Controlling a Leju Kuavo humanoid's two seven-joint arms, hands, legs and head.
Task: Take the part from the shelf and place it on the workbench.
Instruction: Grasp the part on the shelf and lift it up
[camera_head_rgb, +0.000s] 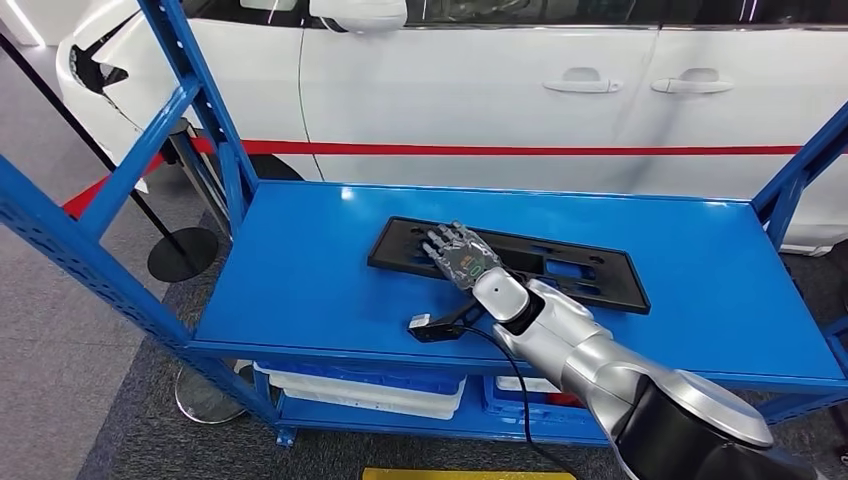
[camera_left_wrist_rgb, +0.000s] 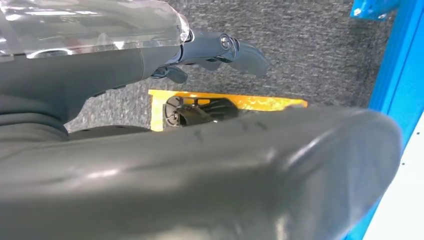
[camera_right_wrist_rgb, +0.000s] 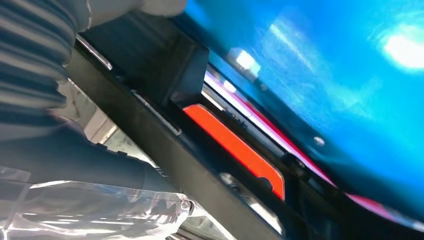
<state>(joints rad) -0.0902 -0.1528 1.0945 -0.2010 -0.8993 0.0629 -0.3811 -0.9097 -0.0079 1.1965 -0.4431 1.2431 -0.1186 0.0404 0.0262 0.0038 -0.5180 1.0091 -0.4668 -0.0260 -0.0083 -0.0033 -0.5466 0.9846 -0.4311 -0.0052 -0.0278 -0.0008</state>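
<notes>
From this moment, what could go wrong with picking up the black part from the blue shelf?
1. The black part is long and lies flat on the blue shelf. The right hand rests near one end of it, so it may tilt or slip when lifted.
2. A black cable hangs from the right wrist past the shelf's front edge and might catch there.
3. The white car stands close behind the shelf, so a swinging part could hit it.

A black part (camera_right_wrist_rgb: 165, 150) runs diagonally from upper left to lower right, an orange strip (camera_right_wrist_rgb: 235, 147) along it. Blue shelf (camera_right_wrist_rgb: 325, 75) fills the upper right. Grey ribbed cover (camera_right_wrist_rgb: 30, 60) sits upper left.
</notes>
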